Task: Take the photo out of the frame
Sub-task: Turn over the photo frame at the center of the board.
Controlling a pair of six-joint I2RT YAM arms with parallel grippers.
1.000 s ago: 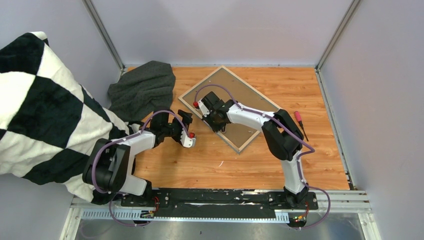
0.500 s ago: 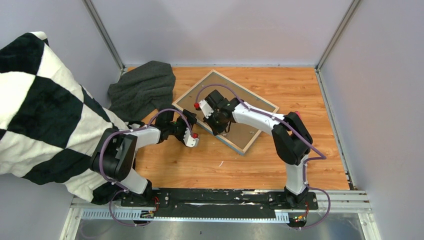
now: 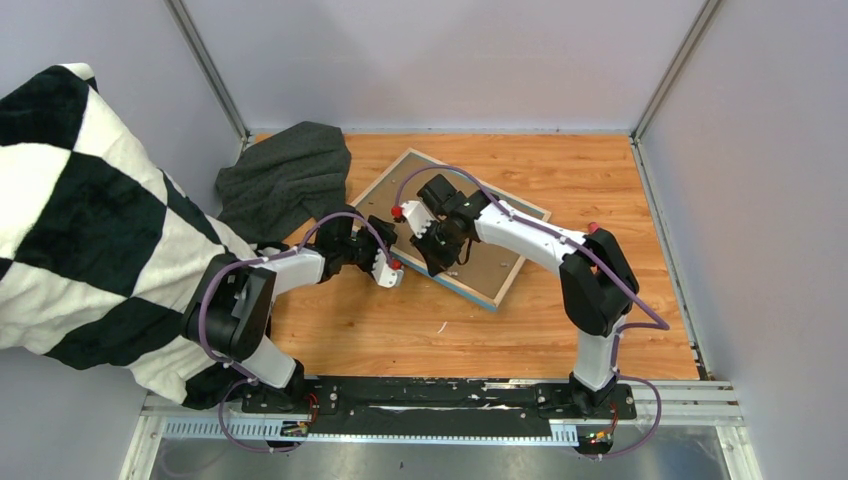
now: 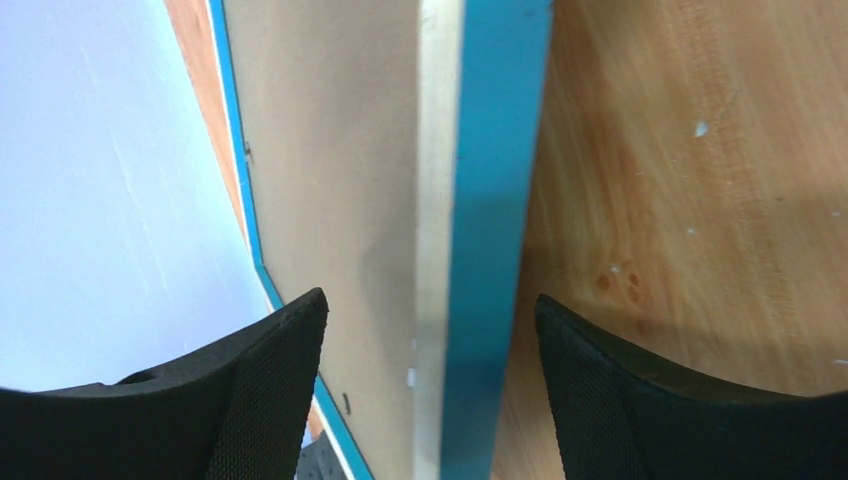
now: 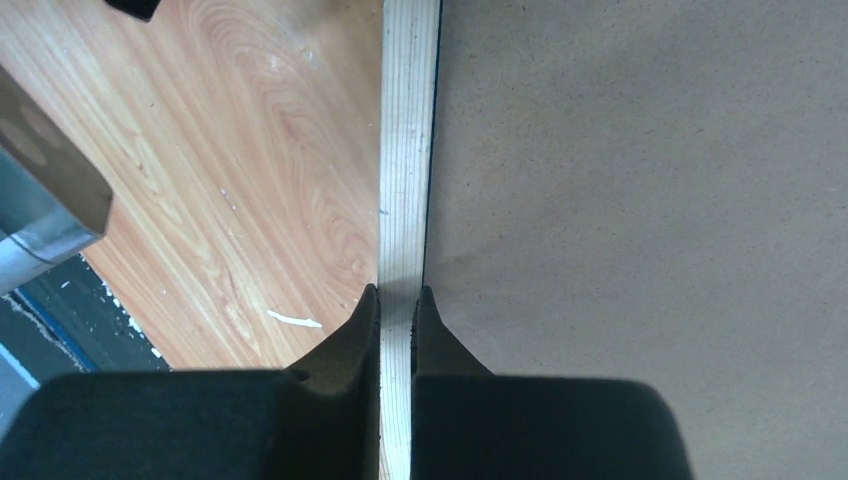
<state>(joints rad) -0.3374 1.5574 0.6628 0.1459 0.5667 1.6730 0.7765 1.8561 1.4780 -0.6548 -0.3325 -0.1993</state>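
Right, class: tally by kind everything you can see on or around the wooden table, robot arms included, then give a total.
Robot arms: 2, left arm and right arm
Picture frame: 1
Backing board: 1
Cloths: 2, grey cloth and checked cloth
Red-tipped item, mostly hidden behind the right arm: 1
Total: 7

A thin bright blue picture frame (image 4: 492, 200) with a pale wood edge runs edge-on between the spread black fingers (image 4: 270, 400), touching neither. A plain brown backing board (image 4: 320, 150) fills its pale side and the wooden desk (image 4: 690, 200) lies past its blue side.
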